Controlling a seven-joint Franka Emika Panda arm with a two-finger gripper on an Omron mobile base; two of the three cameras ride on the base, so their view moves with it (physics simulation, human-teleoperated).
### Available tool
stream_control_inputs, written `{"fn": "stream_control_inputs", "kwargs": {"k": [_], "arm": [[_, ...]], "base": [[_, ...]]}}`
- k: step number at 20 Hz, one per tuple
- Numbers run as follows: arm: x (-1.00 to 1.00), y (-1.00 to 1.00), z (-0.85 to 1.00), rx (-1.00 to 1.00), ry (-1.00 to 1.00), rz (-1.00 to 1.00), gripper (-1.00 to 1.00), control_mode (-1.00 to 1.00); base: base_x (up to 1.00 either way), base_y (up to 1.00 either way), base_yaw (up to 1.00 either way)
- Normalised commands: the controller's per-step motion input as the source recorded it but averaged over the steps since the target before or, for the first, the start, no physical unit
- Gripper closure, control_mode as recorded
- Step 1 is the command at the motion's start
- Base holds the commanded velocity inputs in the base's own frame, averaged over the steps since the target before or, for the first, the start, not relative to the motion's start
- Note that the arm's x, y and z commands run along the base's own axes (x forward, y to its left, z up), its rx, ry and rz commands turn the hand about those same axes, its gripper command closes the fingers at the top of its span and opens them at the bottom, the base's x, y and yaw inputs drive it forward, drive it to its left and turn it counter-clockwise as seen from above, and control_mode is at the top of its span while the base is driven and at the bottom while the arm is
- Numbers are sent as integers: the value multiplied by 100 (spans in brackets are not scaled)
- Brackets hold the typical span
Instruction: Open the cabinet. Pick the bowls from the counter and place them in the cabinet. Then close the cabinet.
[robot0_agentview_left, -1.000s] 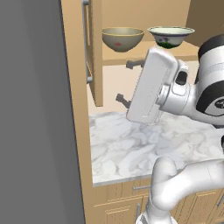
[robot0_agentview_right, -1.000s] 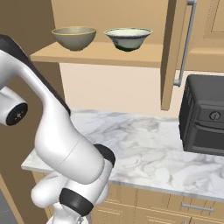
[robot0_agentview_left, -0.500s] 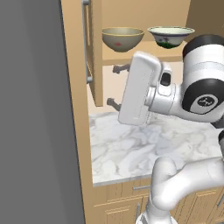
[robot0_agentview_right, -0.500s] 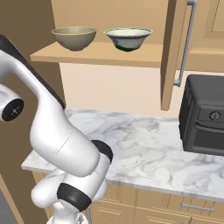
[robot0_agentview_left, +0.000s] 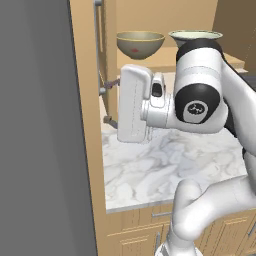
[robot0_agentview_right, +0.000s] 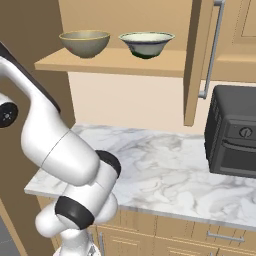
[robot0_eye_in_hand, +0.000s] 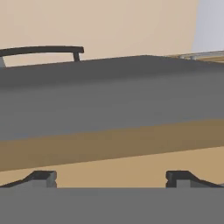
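From the left base view, I am reaching my white arm sideways toward the open left door (robot0_agentview_left: 102, 60) of the light-wood wall cabinet, and my fingers (robot0_agentview_left: 109, 104) are standing wide apart, one tip above the other, right beside the lower end of the door's long grey bar handle (robot0_agentview_left: 98, 45). They are gripping nothing. Whether a tip is touching the bar I cannot tell. Behind my hand, the tan-brown ceramic bowl with the yellowish rim (robot0_agentview_left: 140, 44) and the pale cream-white bowl (robot0_agentview_left: 195, 36) are sitting side by side on the cabinet's wooden shelf (robot0_agentview_left: 165, 59). Below, the white marble surface with grey veining (robot0_agentview_left: 150, 172) is lying bare under my arm.

From the right base view, both bowls are resting upright on the shelf (robot0_agentview_right: 115, 61), the tan-brown one (robot0_agentview_right: 85, 43) to the left and the cream-white one (robot0_agentview_right: 146, 44) to the right, near each other but apart. The cabinet's right door (robot0_agentview_right: 198, 60) is standing open edge-on, its grey bar handle (robot0_agentview_right: 212, 50) running down its outer face. A black countertop oven (robot0_agentview_right: 232, 131) is sitting on the marble surface (robot0_agentview_right: 165, 170) below that door.

In the hand view, my two dark fingertips (robot0_eye_in_hand: 41, 178) are showing far apart at the bottom, with nothing between them. Ahead I am looking at a wooden edge (robot0_eye_in_hand: 109, 146) and a broad grey face, too close to tell more.
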Motion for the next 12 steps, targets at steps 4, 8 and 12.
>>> {"fn": "stream_control_inputs", "kwargs": {"k": [4,8,12], "arm": [[14,9,0,-16,36,0,-100,-100],[21,2,0,-14,40,0,-100,-100],[30,6,0,-16,44,0,-100,-100]], "base": [[0,0,0],[0,0,0],[0,0,0]]}}
